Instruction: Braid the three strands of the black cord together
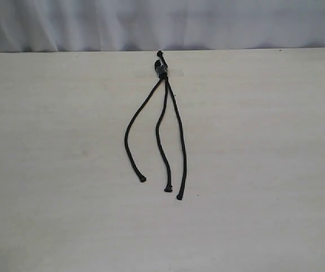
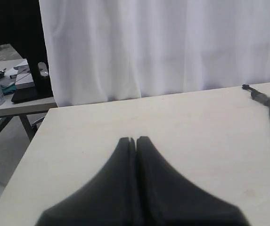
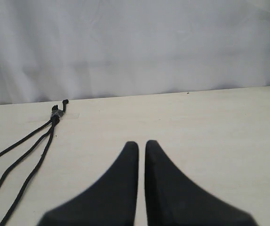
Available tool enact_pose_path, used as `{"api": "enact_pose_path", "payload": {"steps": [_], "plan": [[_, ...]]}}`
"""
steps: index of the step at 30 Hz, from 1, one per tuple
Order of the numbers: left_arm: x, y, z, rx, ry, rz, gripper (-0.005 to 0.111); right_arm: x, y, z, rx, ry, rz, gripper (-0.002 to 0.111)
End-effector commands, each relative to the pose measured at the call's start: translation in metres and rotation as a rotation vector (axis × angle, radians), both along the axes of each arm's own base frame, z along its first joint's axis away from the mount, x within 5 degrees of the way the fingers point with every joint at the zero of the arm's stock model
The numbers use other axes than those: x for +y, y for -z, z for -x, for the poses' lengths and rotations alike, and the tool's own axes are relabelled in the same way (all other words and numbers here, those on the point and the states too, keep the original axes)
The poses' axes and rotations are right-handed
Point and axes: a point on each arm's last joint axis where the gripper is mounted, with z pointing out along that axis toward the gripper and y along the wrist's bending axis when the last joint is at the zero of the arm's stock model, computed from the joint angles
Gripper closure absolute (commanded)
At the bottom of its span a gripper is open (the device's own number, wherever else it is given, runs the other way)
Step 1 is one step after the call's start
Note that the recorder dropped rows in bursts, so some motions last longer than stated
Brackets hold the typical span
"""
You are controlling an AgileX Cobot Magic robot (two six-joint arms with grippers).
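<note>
On the table (image 1: 264, 170), near its far edge, lies the cord (image 1: 165, 82). Its knotted head (image 1: 162, 68) points at the white curtain (image 1: 236, 22). A pale, clear patch (image 1: 175, 72) sits just beside the head. It may be tape that pins the head down, but that is hard to tell.

From the head, three strands (image 1: 183, 147) run toward the near side of the table. They lie loose and apart, and none crosses another. The left one (image 1: 129, 127) bows far out to the side. The middle one (image 1: 158, 136) and the right one lie closer together. Each ends in a small knob (image 1: 143, 179). No braid is started yet.

The cord looks thin, soft and very light. It will likely bend and flop, and it will not hold a shape. A strand may slip out of a loose pinch, and a hard tug could drag the whole cord if the head is not stuck down. The best place to take hold is likely near a knob, where a strand lies alone on bare table.

Both claws hang well apart from the cord and hold nothing. The left claw (image 2: 135, 140) is pressed fully together. The right claw (image 3: 142, 143) is almost clenched, with only a thin slit between its fingers. Neither shows in the exterior view.
</note>
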Motion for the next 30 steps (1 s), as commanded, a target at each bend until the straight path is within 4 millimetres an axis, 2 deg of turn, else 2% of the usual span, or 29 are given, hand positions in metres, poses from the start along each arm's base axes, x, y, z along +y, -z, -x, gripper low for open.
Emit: {"api": "enact_pose_path", "payload": {"steps": [1, 5, 8, 11, 12, 14, 16, 17, 19, 20, 22, 24, 26, 28, 30], "plan": [[0.0, -0.009, -0.001, -0.125, -0.001, 0.077, 0.107, -0.001, -0.006, 0.0, -0.078, 0.013, 0.009, 0.104], [0.006, -0.035, 0.005, -0.479, -0.026, 0.408, 0.107, -0.005, -0.031, 0.003, -0.359, 0.048, -0.114, 0.104], [0.012, -0.052, 0.014, -0.724, -0.027, 0.524, 0.107, -0.014, -0.049, 0.011, -0.583, 0.111, -0.254, 0.104], [0.012, -0.063, 0.022, -0.899, 0.05, 0.664, 0.107, -0.022, -0.063, 0.021, -0.802, 0.109, -0.522, 0.104], [0.011, -0.067, 0.024, -0.94, 0.084, 0.668, 0.107, -0.023, -0.065, 0.024, -0.847, 0.081, -0.622, 0.104], [0.005, -0.078, 0.031, -1.034, 0.161, 0.556, 0.107, -0.024, -0.069, 0.027, -0.902, 0.033, -0.732, 0.104], [-0.004, -0.091, 0.037, -1.073, 0.22, 0.389, 0.107, -0.018, -0.075, 0.031, -0.967, -0.027, -0.631, 0.104], [-0.009, -0.102, 0.038, -1.051, 0.235, 0.291, 0.107, -0.01, -0.08, 0.033, -0.973, -0.071, -0.483, 0.104], [-0.012, -0.121, 0.034, -0.953, 0.217, 0.216, 0.107, 0.007, -0.102, 0.036, -0.945, -0.161, -0.191, 0.104], [-0.011, -0.128, 0.023, -0.84, 0.189, 0.196, 0.107, 0.012, -0.114, 0.03, -0.864, -0.185, -0.137, 0.104], [-0.009, -0.143, 0.008, -0.716, 0.16, 0.161, 0.107, 0.013, -0.133, 0.014, -0.683, -0.188, -0.152, 0.104], [-0.01, -0.154, -0.016, -0.611, 0.182, 0.097, 0.107, 0.014, -0.148, -0.01, -0.518, -0.194, -0.164, 0.104], [-0.016, -0.163, -0.042, -0.515, 0.261, -0.003, 0.107, 0.024, -0.157, -0.033, -0.43, -0.298, -0.155, 0.104], [-0.024, -0.165, -0.065, -0.42, 0.386, -0.026, 0.107, 0.038, -0.162, -0.058, -0.318, -0.457, -0.116, 0.104], [-0.03, -0.169, -0.084, -0.341, 0.482, -0.058, 0.107, 0.044, -0.165, -0.088, -0.194, -0.514, -0.085, 0.104]]}}
